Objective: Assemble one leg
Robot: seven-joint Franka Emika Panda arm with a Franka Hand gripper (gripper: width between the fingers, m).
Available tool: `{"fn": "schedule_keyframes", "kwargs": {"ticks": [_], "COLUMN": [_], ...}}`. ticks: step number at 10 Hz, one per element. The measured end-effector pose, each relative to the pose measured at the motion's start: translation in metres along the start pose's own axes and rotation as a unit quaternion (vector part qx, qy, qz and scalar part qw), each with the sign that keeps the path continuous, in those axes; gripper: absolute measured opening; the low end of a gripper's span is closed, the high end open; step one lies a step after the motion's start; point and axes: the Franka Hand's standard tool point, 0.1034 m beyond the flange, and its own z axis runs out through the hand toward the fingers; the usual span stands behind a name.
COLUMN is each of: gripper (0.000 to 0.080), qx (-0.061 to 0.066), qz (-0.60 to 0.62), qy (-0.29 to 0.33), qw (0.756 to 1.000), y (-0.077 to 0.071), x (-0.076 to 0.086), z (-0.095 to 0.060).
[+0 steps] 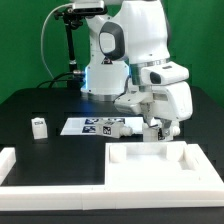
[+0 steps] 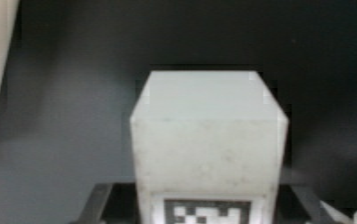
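Assembly rig, mid-task: the Panda's claw is gripping the leg at its tagged end. Its jaws are closing on the post as far as the wrist view shows. It is holding the leg low toward the middle of the counter, just beyond the far rim of the large white panel.

That rim is posing the main risk. A leg coming down slightly off line could be catching the raised wall, or tilting in the grip instead of seating.

The marker board is lying just beside the claw, on the exterior view's left, and is crowding any sideways correction. A spare leg is standing well apart, toward the counter's edge on the exterior view's left. A white rail is bordering the near corner on that side.
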Motion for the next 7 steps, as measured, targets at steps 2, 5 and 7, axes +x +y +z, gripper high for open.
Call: {"fn": "schedule_keyframes", "kwargs": {"ticks": [2, 5, 7], "gripper": [0.0284, 0.0284, 0.0284], "qx": [0.003, 0.000, 0.000], "qz": [-0.025, -0.023, -0.022], "qy": [0.002, 0.002, 0.002], "qw": [1.000, 1.000, 1.000], "y": [-0.0020, 0.0017, 0.0017], "x": [0.0030, 0.0042, 0.0041], "z": [0.0013, 0.0023, 0.0023]}}
